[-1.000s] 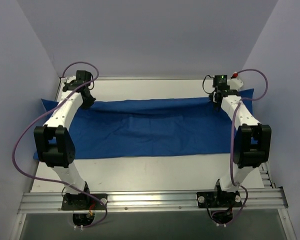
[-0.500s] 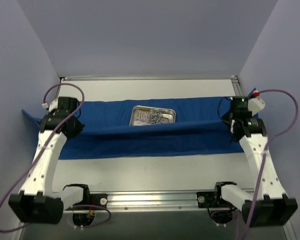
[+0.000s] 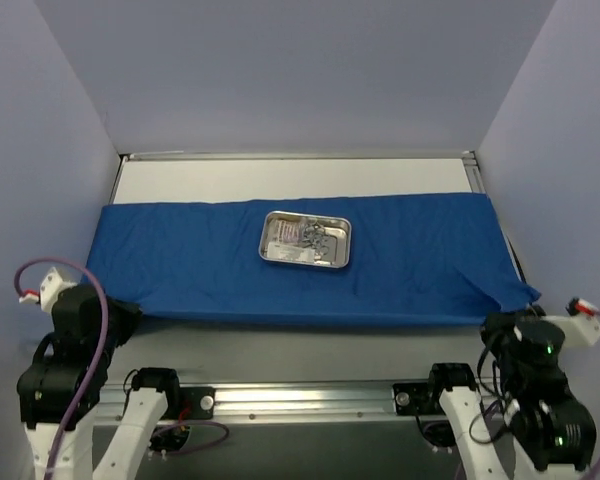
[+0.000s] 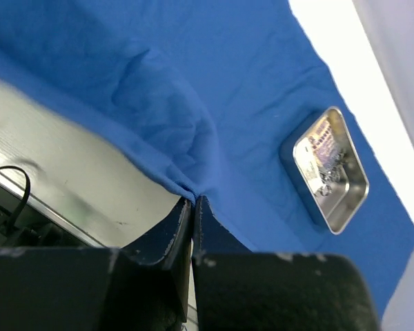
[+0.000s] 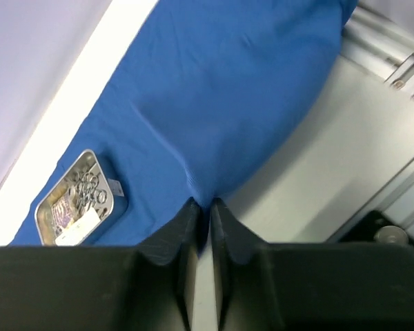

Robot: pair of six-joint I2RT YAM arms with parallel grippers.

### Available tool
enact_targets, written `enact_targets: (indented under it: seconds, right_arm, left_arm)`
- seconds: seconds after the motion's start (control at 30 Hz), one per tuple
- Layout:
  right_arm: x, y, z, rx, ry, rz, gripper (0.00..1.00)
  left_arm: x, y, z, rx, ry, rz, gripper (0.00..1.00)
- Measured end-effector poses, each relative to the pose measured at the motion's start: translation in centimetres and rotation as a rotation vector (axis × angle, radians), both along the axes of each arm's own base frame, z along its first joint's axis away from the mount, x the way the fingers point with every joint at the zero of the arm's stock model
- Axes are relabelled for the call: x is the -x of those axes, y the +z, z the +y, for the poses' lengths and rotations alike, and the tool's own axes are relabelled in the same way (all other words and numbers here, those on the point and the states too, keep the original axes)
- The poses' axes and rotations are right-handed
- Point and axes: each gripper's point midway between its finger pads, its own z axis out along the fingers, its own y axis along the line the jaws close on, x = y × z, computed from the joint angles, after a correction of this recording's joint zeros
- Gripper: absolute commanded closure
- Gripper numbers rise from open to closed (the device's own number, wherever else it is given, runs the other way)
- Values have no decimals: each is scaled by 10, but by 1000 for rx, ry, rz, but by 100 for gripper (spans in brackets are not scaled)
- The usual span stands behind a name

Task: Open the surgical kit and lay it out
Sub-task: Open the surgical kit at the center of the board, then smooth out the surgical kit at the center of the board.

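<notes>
Left gripper [image 4: 193,201]: fingers closed almost to contact, with only a thin slit between them. The tips pinch a small gathered fold at the near-left edge of the cloth wrap [image 3: 180,260].

Right gripper [image 5: 202,205]: fingers likewise drawn nearly together. The tips clamp a puckered fold at the near-right edge of the same cloth.

Cloth wrap: lies opened out across the table [image 3: 310,345], reaching from the left side to the right. A strip of bare tabletop shows along both the near and the far edge. Shallow creases radiate from each gripped point.

Steel tray [image 3: 306,263]: sits on the cloth at mid-width, toward the far edge, well apart from both grippers. Small steel instruments [image 3: 315,236] lie piled inside it; individual types cannot be told.
</notes>
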Motion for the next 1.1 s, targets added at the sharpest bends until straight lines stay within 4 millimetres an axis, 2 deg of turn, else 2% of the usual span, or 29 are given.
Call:
enact_targets:
  seconds: [0.13,0.23,0.27,0.4,0.53,0.6,0.63,0.73,0.8,0.9,1.1]
  right_arm:
    - [41,15,-5,37,-19,-126,77]
    - [59,24,-6,51,-16,-199,69]
    - [62,24,-6,55,-15,-208,66]
    - [64,23,-6,58,-15,-202,59]
    - [58,15,-5,52,7,-178,48]
    - [45,3,0,45,54,-135,42]
    - [38,-4,3,43,78,-99,40]
    - [5,-25,13,41,149,35,37]
    - [-20,-42,22,32,196,136,36]
    - [-58,-69,34,14,266,263,35]
    - [-123,-127,53,-14,389,471,34]
  left_arm:
    - [21,7,1,12,3,-85,75]
    - [32,17,1,22,4,-149,68]
    - [35,21,1,26,3,-174,57]
    - [46,38,2,43,11,-264,35]
    - [54,45,3,48,19,-310,23]
    - [50,39,2,44,10,-290,13]
    - [46,31,0,41,0,-259,12]
    - [28,-1,-6,34,-38,-98,3]
    - [12,-26,-11,26,-72,48,4]
    - [-25,-59,-16,-1,-123,240,5]
    - [-105,-111,-19,-83,-236,427,0]
